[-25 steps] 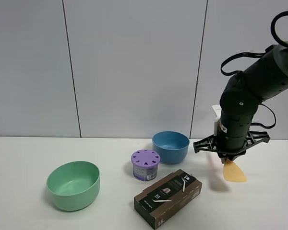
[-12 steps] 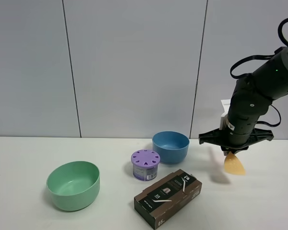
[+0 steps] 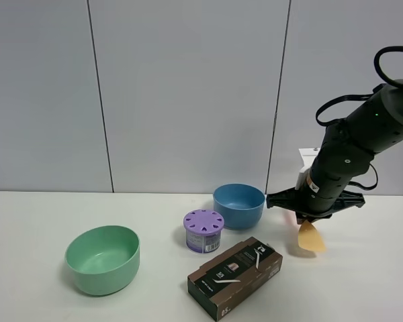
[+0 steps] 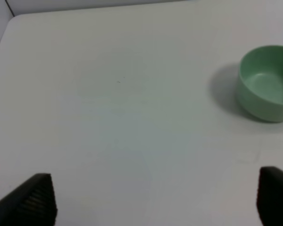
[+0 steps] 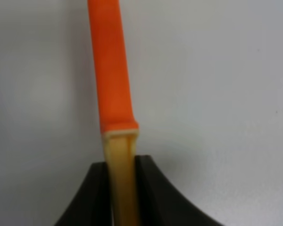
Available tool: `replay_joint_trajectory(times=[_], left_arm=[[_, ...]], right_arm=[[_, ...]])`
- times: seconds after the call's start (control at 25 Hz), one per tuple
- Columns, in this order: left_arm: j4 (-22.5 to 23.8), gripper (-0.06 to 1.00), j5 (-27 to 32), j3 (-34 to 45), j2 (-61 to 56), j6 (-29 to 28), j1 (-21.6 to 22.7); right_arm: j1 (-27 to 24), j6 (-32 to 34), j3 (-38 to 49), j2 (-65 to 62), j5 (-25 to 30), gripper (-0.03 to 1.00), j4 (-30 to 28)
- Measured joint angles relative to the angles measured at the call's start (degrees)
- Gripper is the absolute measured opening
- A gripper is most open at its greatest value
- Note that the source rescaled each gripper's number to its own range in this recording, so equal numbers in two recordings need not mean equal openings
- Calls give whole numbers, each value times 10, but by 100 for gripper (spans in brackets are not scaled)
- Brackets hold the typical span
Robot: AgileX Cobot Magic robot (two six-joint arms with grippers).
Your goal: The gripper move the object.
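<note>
Claw point(image 3: 309, 217) pinched narrow on spatula point(image 3: 311, 237) stem, blade dangling above table point(image 3: 376, 275). Squeeze firmly, carry slowly, clear of blue bowl point(image 3: 238, 205) and box point(image 3: 235, 276).

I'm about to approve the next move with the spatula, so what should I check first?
1. Right end effector shut on spatula: ok.
2. Spatula blade hangs clear of the table: ok.
3. Blue bowl apart from the spatula: ok.
4. Brown box apart from the blade: ok.
5. Left end effector open, away from green bowl: ok.
6. Grip firm enough for travel: cannot tell.
</note>
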Motion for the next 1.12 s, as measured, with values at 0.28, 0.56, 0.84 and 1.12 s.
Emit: replay_joint_trajectory(times=[0.28, 0.56, 0.84, 1.12], left_arm=[[0, 100, 0, 0, 0, 0, 0], [0, 100, 0, 0, 0, 0, 0], [0, 100, 0, 0, 0, 0, 0], [0, 100, 0, 0, 0, 0, 0]], right_arm=[[0, 0, 0, 0, 1, 31, 0], [0, -2, 0, -7, 7, 63, 6], [0, -143, 1, -157, 83, 82, 70], [5, -395, -5, -390, 205, 84, 182]])
